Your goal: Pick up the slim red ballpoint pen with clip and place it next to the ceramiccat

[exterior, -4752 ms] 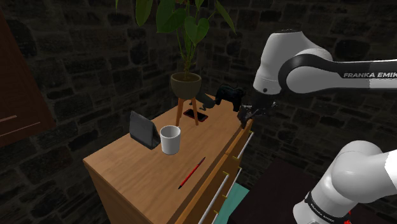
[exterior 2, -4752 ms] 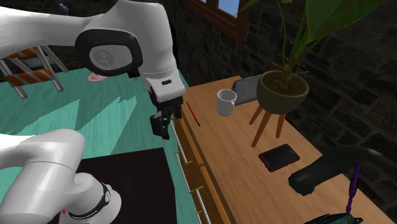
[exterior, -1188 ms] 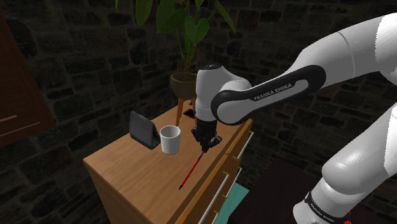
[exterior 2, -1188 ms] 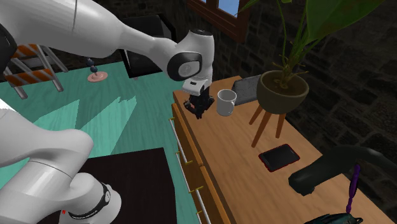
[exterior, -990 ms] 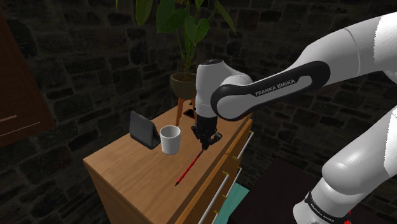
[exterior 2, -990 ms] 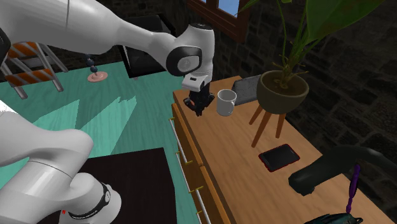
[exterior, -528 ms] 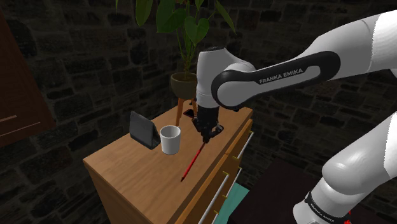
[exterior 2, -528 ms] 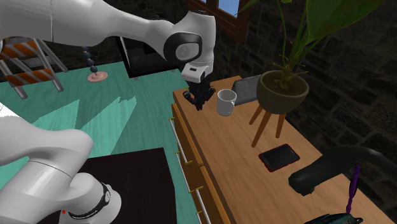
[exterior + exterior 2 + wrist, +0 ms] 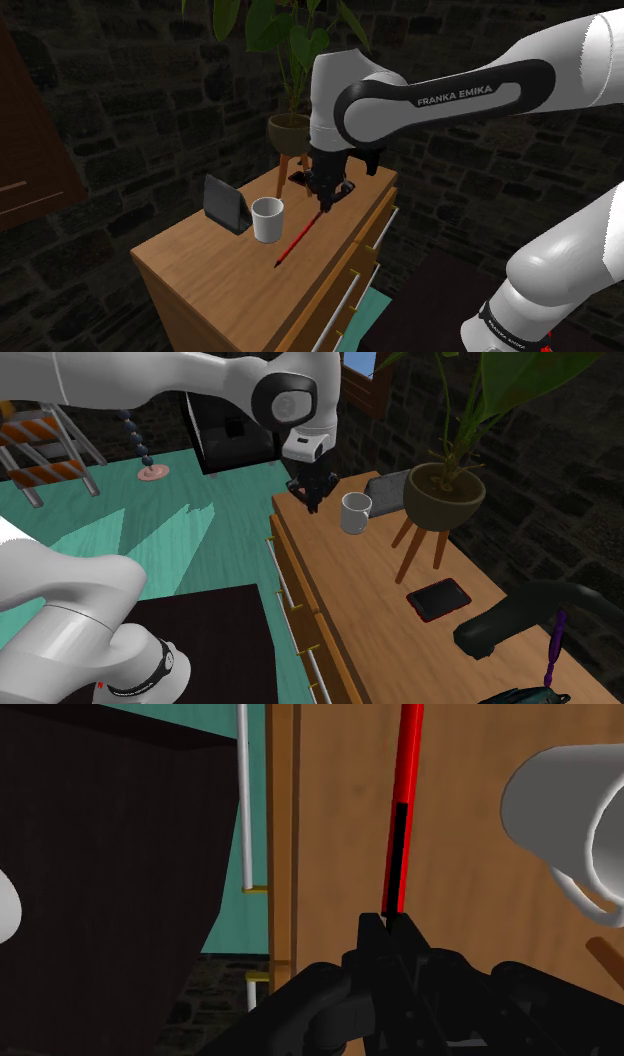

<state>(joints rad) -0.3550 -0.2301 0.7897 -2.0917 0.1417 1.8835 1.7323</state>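
Seen from the shoulder view, a dark tablet (image 9: 225, 203) stands at the left of a wooden worktop (image 9: 205, 272), with a white mug (image 9: 267, 219) beside it. Just right of the mug, a slim red pen (image 9: 298, 238) (a black strip near its held end) slants down over the worktop, its upper end clasped by the black end effector (image 9: 322, 200).

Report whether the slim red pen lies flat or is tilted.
Tilted. The black gripper clasps one end of the slim red pen, which slants down toward the wooden dresser top. Whether its tip touches: cannot tell.
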